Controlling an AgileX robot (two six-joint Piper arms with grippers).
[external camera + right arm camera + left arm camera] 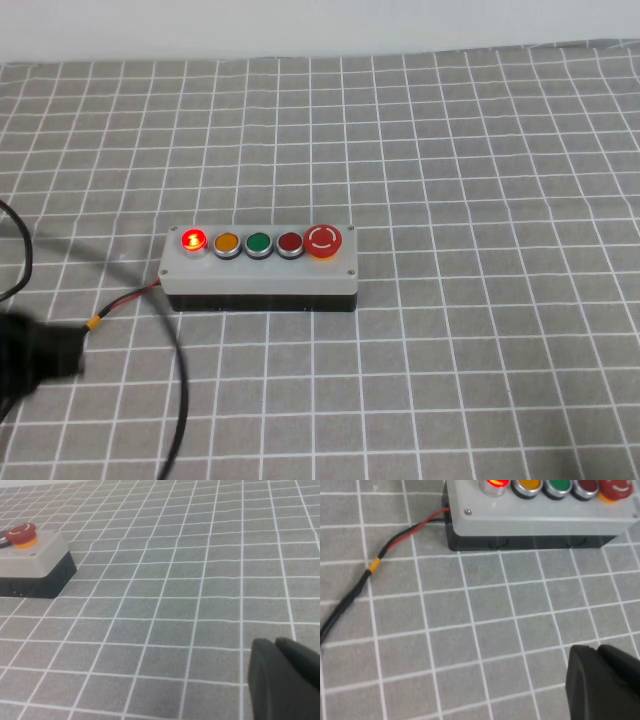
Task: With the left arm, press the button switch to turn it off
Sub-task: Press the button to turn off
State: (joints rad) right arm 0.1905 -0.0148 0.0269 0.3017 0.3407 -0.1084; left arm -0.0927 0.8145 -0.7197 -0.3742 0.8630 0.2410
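Closest to me, my left gripper [602, 682] hangs well up over the grey checked cloth [480, 350], short of the box and well apart from it; only a dark lump of it shows in my left wrist view, and I cannot tell how its jaws stand. In the high view my left arm [35, 355] is a black mass at the near left edge, its cable [182, 390] looping down beside it. My right gripper [285, 677] is off to the right of the box, parked well up over bare cloth, and I cannot tell its jaws either. Further out, a red and black lead [395, 542] runs across the cloth into the left end of the grey box [260, 272]. On its top sits the row: the button switch [194, 240] at the left end, glowing bright red, then the yellow button [227, 242], the green button [259, 242], the darker red button [290, 242] and the mushroom button [324, 240]. Since the switch is lit and nothing touches it, I judge the press not yet made: I have the whole approach and the push left to do.
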